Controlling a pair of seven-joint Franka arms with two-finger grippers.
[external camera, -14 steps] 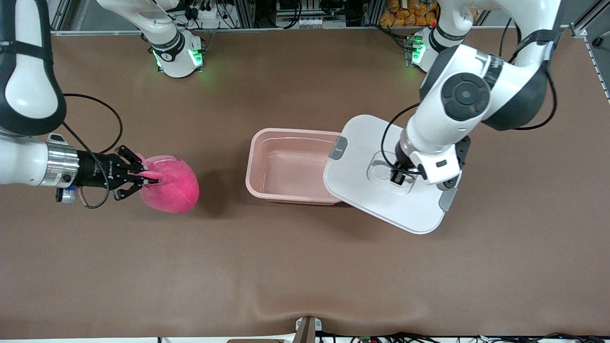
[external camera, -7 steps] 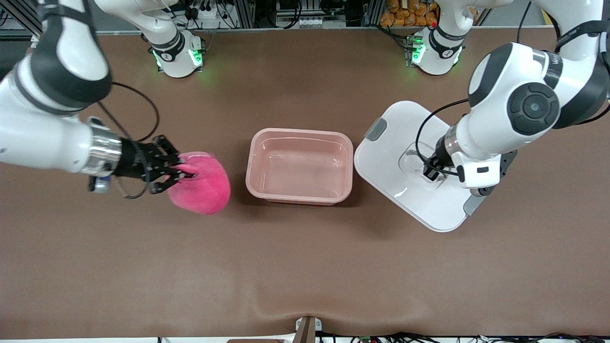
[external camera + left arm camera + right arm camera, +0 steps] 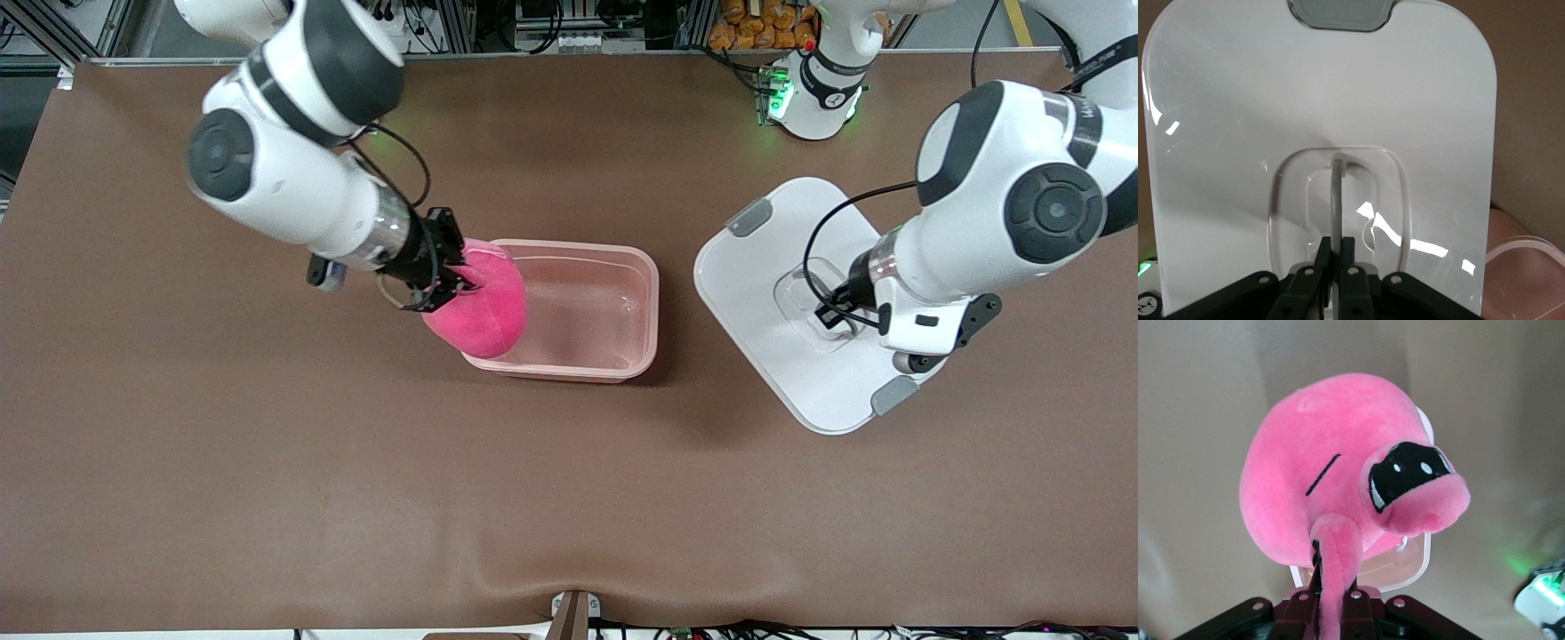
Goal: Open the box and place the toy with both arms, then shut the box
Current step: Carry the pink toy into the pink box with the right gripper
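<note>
The box (image 3: 653, 293), a translucent pink tub, stands open in the middle of the table. The hot-pink plush toy (image 3: 484, 311) hangs over the box's end toward the right arm's end. My right gripper (image 3: 458, 271) is shut on a limb of the toy (image 3: 1338, 473), pinched at the gripper (image 3: 1331, 587); the tub's rim (image 3: 1421, 570) shows below it. The white lid (image 3: 756, 284) with its grey clips (image 3: 751, 216) is off the box, toward the left arm's end. My left gripper (image 3: 840, 311) is shut on the thin rib of the lid's recessed handle (image 3: 1336, 200), seen at the gripper (image 3: 1336, 248).
The brown table mat (image 3: 569, 489) stretches wide toward the front camera. The left arm's green-lit base (image 3: 805, 93) stands at the table's back edge, with cables and racks past it. A corner of the box (image 3: 1528, 280) shows in the left wrist view.
The right arm has carried the toy from the table near its own end to over the box's edge. The left arm has swung the lid off the box, toward its end.
</note>
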